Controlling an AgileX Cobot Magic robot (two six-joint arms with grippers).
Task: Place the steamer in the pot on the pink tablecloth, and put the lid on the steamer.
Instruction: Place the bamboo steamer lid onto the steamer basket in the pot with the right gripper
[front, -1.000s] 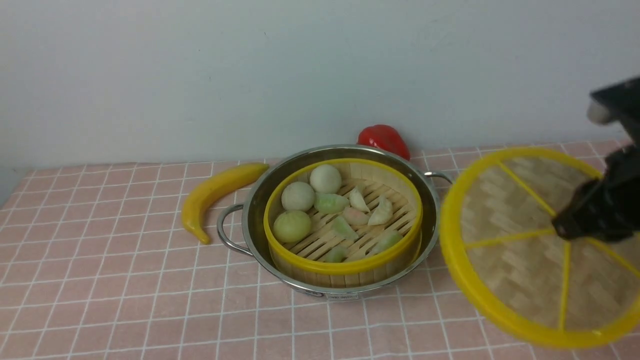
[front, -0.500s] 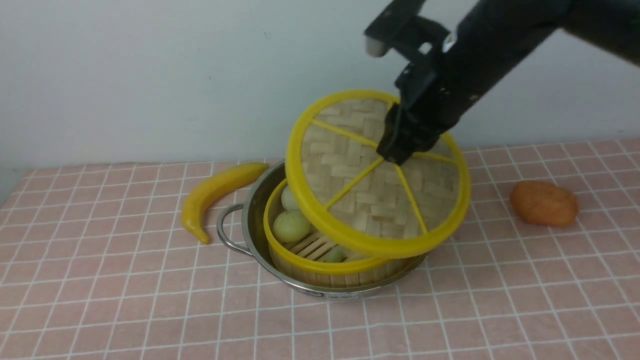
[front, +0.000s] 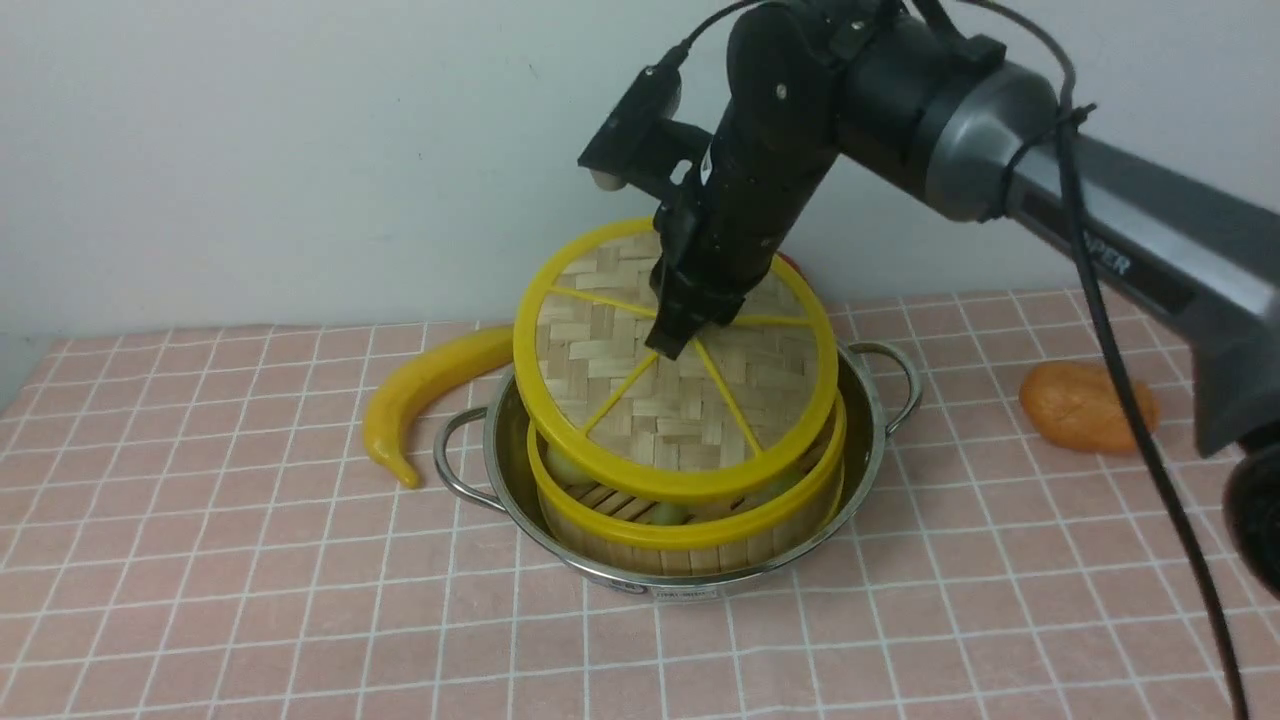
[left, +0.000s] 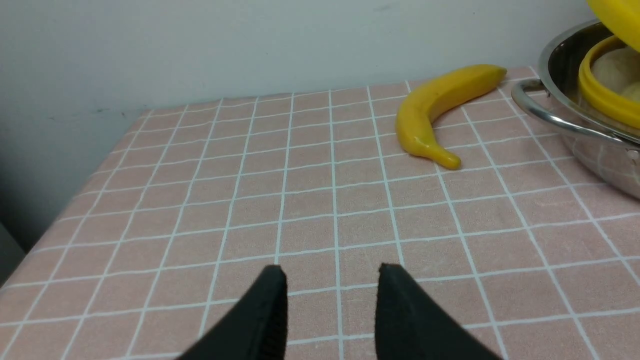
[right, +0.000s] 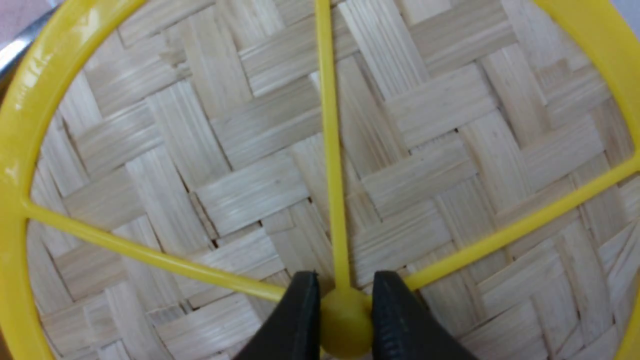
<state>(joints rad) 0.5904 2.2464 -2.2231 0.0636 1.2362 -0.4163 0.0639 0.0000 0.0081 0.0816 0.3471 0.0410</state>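
Steamer basket (front: 700, 552) already in the steel pot (front: 600, 570), so that half's done. Bamboo lid (front: 600, 390) hanging just above it, hub clamped in right jaws (right: 346, 300); left jaws (left: 332, 280) apart. Just lowering and letting go left.

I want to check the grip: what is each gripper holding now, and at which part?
The right gripper holds the lid by its small yellow hub. The left gripper holds nothing.
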